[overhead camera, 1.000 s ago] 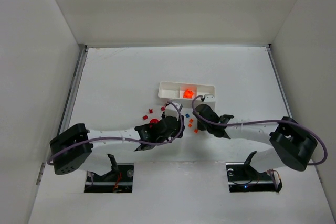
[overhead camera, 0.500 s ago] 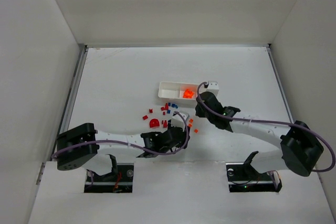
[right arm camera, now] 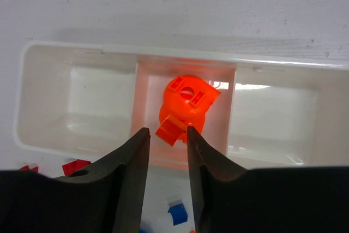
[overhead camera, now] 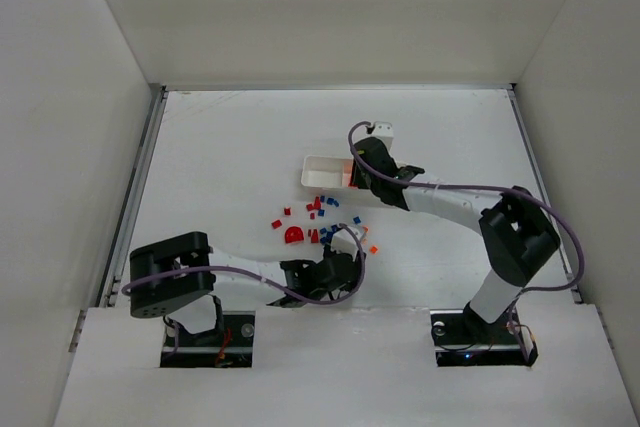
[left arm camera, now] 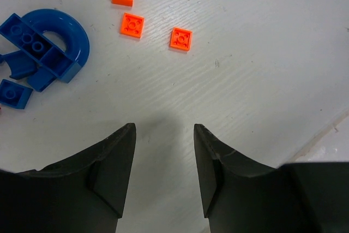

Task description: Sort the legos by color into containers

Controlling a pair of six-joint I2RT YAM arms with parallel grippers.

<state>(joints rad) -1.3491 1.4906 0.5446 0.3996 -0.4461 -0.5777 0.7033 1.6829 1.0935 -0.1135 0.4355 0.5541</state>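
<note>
The white tray (right arm camera: 76,102) has three containers side by side; the middle one holds a pile of orange legos (right arm camera: 188,97). My right gripper (right arm camera: 166,132) hangs open just above that middle container, and a small orange piece (right arm camera: 170,129) lies loose just past its tips. In the top view this gripper (overhead camera: 352,179) covers most of the tray (overhead camera: 318,169). My left gripper (left arm camera: 163,135) stands open over bare table, nothing between its fingers. Ahead of it lie orange squares (left arm camera: 132,25) and a blue arch (left arm camera: 52,39).
Red, blue and orange legos (overhead camera: 318,209) are scattered on the table below the tray, with a red dome (overhead camera: 293,234) at their left. Red pieces (right arm camera: 73,166) and a blue piece (right arm camera: 178,214) lie just in front of the tray. The left and right containers hold nothing.
My right arm has swung from the scattered pieces up to the tray's middle container and its jaws have widened. My left arm has drawn back toward the near edge.
</note>
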